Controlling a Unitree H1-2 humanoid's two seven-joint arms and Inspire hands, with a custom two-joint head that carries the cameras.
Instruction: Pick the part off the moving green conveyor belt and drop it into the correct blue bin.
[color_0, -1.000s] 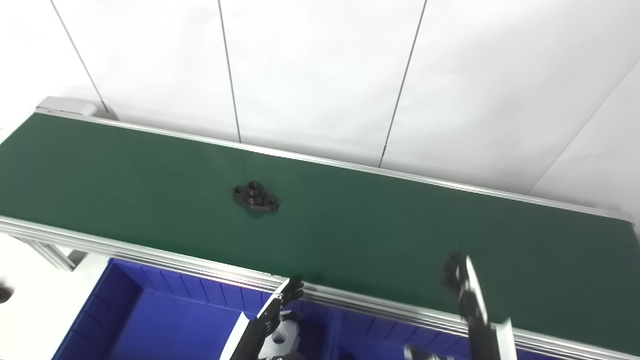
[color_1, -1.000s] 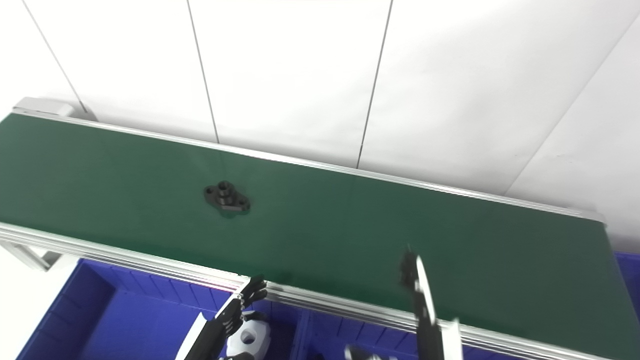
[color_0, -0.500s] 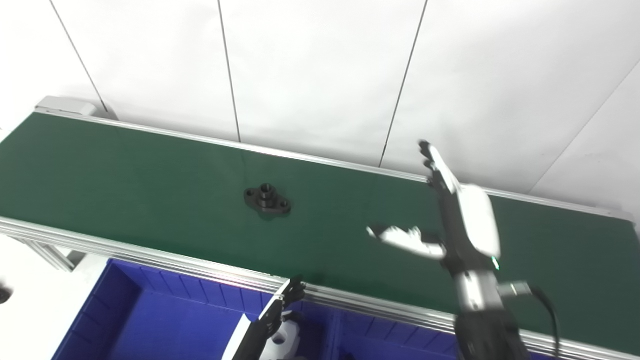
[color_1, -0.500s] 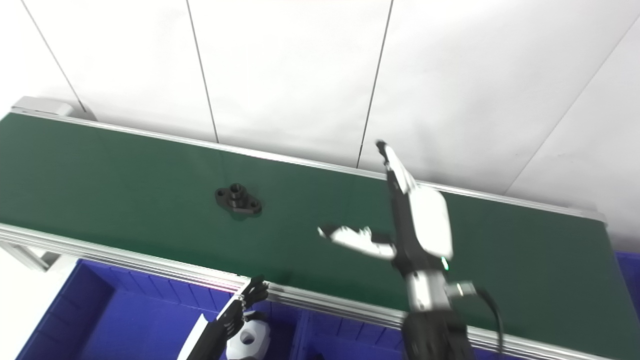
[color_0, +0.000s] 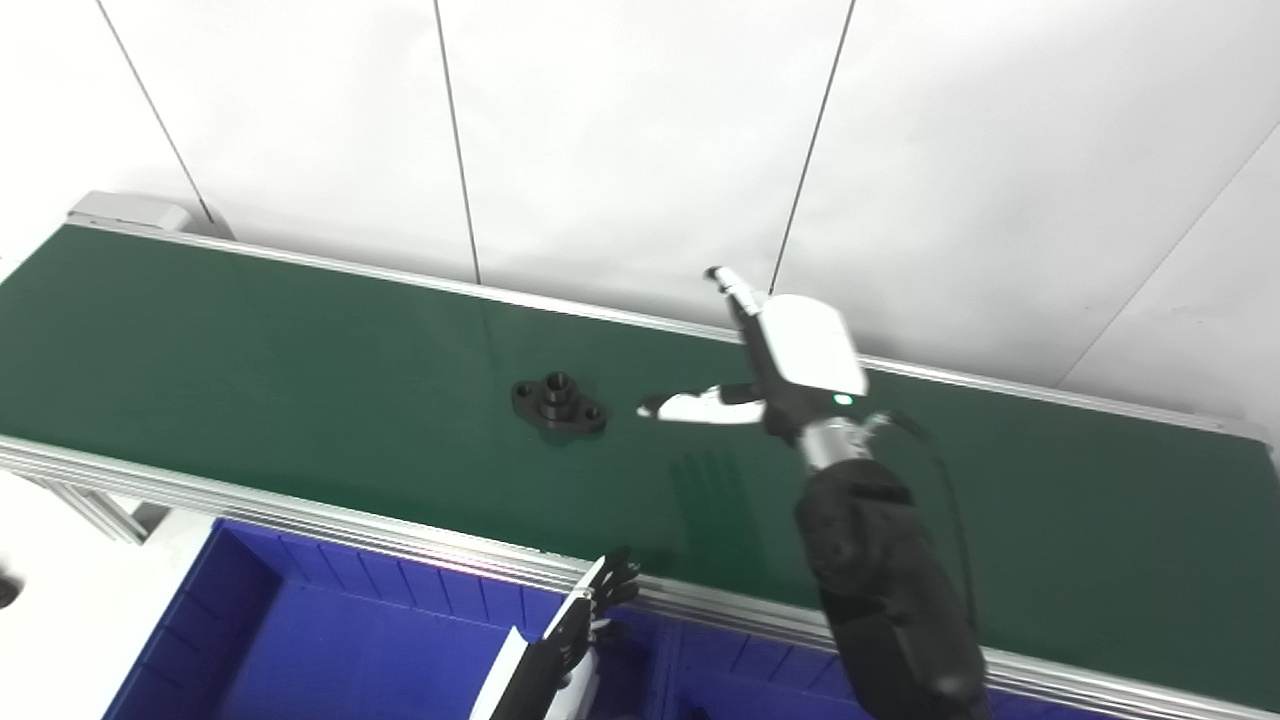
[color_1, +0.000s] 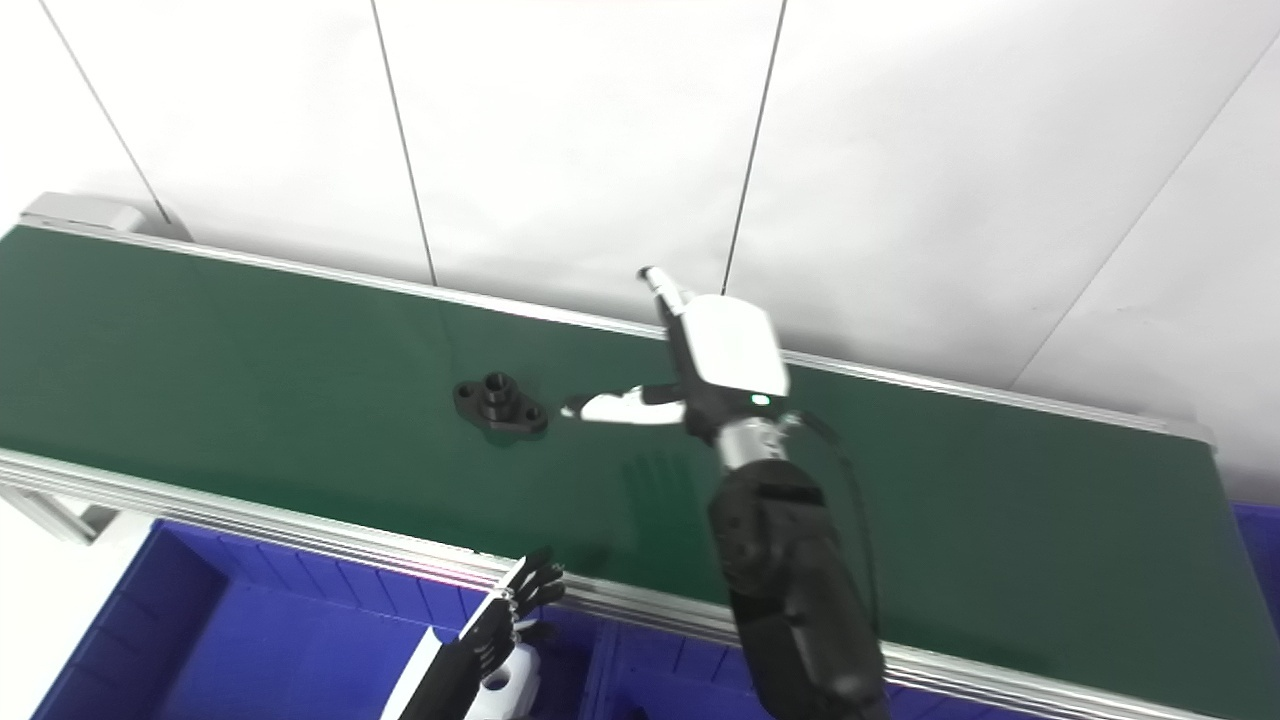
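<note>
White piece (color_1: 503, 683) in blue bin (color_0: 330, 640), beside left hand (color_1: 510, 620)

you're looking at a plain dark green conveyor belt (color_0: 300, 340) edged with silver rails, and the part (color_0: 559, 403) on it is solid black. the right robot hand (color_0: 770, 365) is white over black with a small green light, above a black forearm. the bins (color_0: 330, 640) are deep blue, and the wall (color_0: 620, 120) is white with thin dark seams.
</note>
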